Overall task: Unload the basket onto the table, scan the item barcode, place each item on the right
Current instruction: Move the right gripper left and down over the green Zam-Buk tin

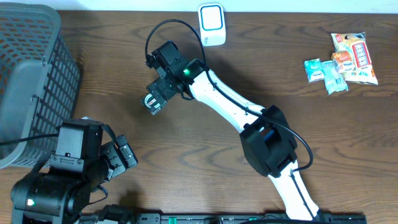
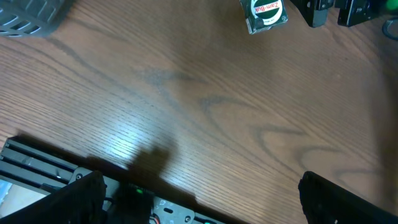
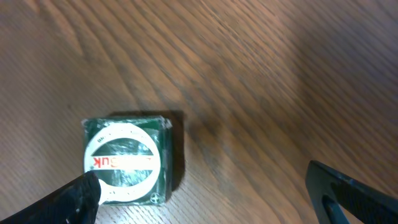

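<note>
Table (image 1: 249,68) of dark brown wood with a long wavy grain and a dull sheen. The box (image 3: 126,158) – small, square, dark green and glossy, with a white ring and red lettering on its upper face – lies flat on the table left of centre, nearer than the scanner (image 1: 212,23) and well apart from it. The scanner is a white rounded block with a blue-edged window, at the far edge. The right gripper (image 3: 202,177) hangs over the box with its black fingers spread wide, grasping nothing; the box sits just beside one fingertip. The left gripper (image 2: 200,179), at the near left, is likewise spread and empty. Far left: a grey plastic lattice basket (image 1: 31,74). Far right: crinkled foil packets (image 1: 345,62) – orange, white and teal.
</note>
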Controlling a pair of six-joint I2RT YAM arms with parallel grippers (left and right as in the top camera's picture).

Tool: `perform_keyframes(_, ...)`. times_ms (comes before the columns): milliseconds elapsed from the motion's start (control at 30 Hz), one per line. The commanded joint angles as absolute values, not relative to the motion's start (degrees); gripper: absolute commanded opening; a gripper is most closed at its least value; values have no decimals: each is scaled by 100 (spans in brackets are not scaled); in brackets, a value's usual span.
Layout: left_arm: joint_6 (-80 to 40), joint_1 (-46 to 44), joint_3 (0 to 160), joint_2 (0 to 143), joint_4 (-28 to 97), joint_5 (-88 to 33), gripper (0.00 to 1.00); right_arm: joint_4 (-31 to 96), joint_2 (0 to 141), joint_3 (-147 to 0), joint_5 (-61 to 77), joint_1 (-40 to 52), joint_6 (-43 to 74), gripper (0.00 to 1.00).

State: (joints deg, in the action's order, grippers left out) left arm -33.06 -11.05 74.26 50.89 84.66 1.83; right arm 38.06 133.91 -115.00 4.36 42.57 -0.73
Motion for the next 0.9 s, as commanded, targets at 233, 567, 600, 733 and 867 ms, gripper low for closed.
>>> perform_keyframes(233,-3330,-1107,7422,5085,8482,215,98,3680,13767,-11493,950,4504,-548,99)
perform_keyframes(567,-3330,-1107,7422,5085,8482,215,98,3548,13983,-11493,655,4748,-574,99)
perform_keyframes(600,-3330,-1107,7422,5085,8482,215,98,3548,13983,-11493,648,4768,-596,99)
perform_keyframes(733,-3330,-1107,7422,5085,8482,215,98,3551,14022,-11493,375,4807,-609,95)
perform_keyframes(867,-3330,-1107,7422,5085,8482,215,98,3551,14127,-11493,294,4810,-604,93)
